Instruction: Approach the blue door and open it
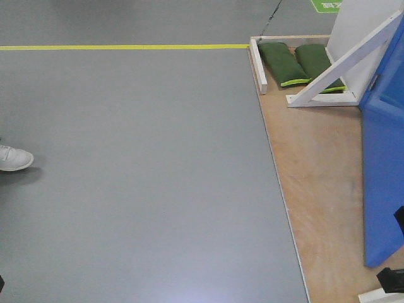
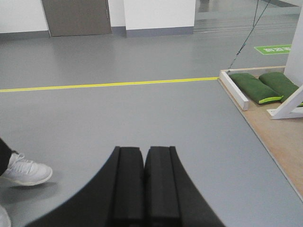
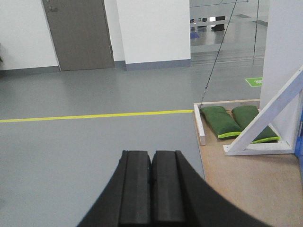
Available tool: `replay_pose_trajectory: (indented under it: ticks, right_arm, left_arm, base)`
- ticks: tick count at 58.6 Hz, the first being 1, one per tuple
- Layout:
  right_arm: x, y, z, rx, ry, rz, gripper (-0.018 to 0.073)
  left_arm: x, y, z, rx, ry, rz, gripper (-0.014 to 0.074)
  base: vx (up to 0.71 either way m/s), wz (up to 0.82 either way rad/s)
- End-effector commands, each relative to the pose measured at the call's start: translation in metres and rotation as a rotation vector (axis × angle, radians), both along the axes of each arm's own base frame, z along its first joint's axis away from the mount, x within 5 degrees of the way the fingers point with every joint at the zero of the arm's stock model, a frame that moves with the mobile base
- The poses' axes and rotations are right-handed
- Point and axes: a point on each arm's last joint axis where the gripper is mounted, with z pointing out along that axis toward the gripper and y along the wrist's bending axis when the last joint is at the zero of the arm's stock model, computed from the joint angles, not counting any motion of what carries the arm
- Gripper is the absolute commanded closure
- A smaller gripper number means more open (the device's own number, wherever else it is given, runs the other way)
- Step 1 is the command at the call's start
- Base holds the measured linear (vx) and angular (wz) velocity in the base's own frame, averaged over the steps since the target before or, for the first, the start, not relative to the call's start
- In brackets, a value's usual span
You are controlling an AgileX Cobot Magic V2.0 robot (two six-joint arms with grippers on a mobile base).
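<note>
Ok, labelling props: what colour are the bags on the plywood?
The bags are dark green, lime-edged; right wrist view shows best.

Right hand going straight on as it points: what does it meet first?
Nothing near, it seems: the right hand points over grey floor toward the yellow line; wooden platform lies off right.

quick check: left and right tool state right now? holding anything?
Left tool: closed, holding nothing.
Right tool: closed, holding nothing.

The blue door (image 1: pixel 382 183) has a smooth, glossy face. The platform (image 1: pixel 315 189) is bare matt plywood. The braces (image 1: pixel 347 63) are white-painted wood. The bags (image 1: pixel 282 62) are green cloth. The floor (image 1: pixel 139 177) is smooth with a faint sheen.
</note>
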Motion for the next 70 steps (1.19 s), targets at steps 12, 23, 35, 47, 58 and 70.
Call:
replay_pose_trajectory:
  ticks: [12,23,35,47,58,70]
  right_arm:
    - [-0.0003,-0.0013,0.0075,0.002,-0.096,-0.014,0.0547]
    - [-0.0003,-0.0013,0.0075,0.002,-0.096,-0.014,0.0547]
    - [-0.0003,-0.0013,0.0076,0.002,-0.097,-0.014,0.0547]
    - [-0.0003,-0.0013,0.0076,0.002,-0.097,-0.014,0.0547]
    - [-0.0003,-0.0013,0.0076,0.002,-0.097,-0.014,0.0547]
    - [-0.0003,-0.0013,0.0076,0.002,-0.097,-0.014,0.0547]
  left_arm:
    - [-0.0005,-0.0009,0.0170,-0.009,-0.122,-0.011,0.0524]
    - [-0.0005,-0.0009,0.0170,-0.009,-0.122,-0.011,0.0524]
    - [-0.0005,-0.0009,0.0170,-0.009,-0.122,-0.011,0.0524]
    - [-0.0005,-0.0009,0.0170,-0.009,-0.122,-0.011,0.0524]
    - [-0.0005,-0.0009,0.0170,-0.009,-0.122,-0.011,0.0524]
    - [-0.0005,-0.0009,0.0170,-0.009,-0.122,-0.011,0.0524]
  base:
    - [0.40,-0.08]
    - [0.38,-0.06]
    - [0.35,-0.02]
    - [0.32,0.01]
    - [0.24,0.04]
    - [0.14,0.05]
